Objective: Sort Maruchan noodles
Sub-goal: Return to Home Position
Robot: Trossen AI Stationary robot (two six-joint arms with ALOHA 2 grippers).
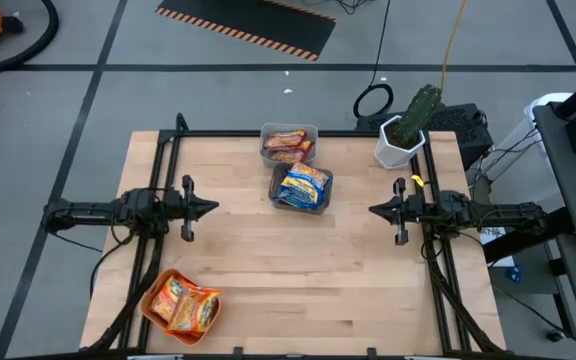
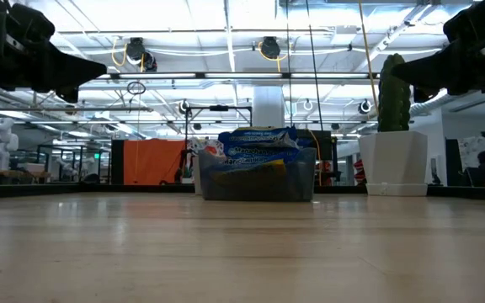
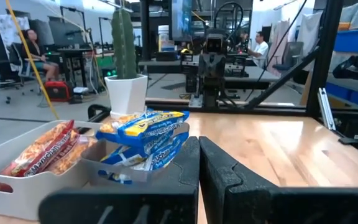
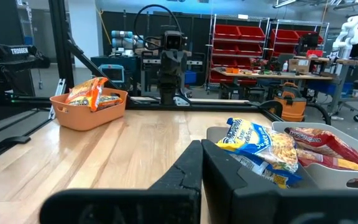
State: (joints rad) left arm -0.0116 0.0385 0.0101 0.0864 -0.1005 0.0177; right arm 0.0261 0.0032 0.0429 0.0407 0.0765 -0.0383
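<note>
**High view.**
- Left gripper (image 1: pixel 208 208): fingers pressed together, holding nothing, tips pointing inward over the pale wooden table (image 1: pixel 298 270).
- Right gripper (image 1: pixel 376 210): the same, facing it from well apart. The mirrored, empty pose looks like a parked rest position.
- Blue-and-silver packets (image 1: pixel 303 187): crinkly film, heaped in the dark bin (image 1: pixel 273 185), which sits between the two sets of fingertips and a little beyond their line.
- Reddish packets (image 1: pixel 288 146): in the pale bin (image 1: pixel 290 127), touching the dark bin's far side.
- Orange packets (image 1: pixel 186 305): glossy and flat, in the rounded orange bin (image 1: pixel 148 305), well to the near side of the left fingertips.
- Each colour has its own bin and no packet lies loose, so the sorting appears finished.

**Low view.**
- The dark bin stands centre with blue packets mounded above its rim.
- A ribbed cactus (image 2: pixel 395 93) in a faceted white pot (image 2: pixel 391 160) stands beside it.
- Both grippers hang high above the board.

**Left wrist view.**
- Its own matte black fingers meet along a thin seam.
- Blue and reddish packets lie just ahead and to one side.

**Right wrist view.**
- Its own fingers are likewise closed.
- The orange bin is far ahead, and the blue packets are near the fingertips.
</note>
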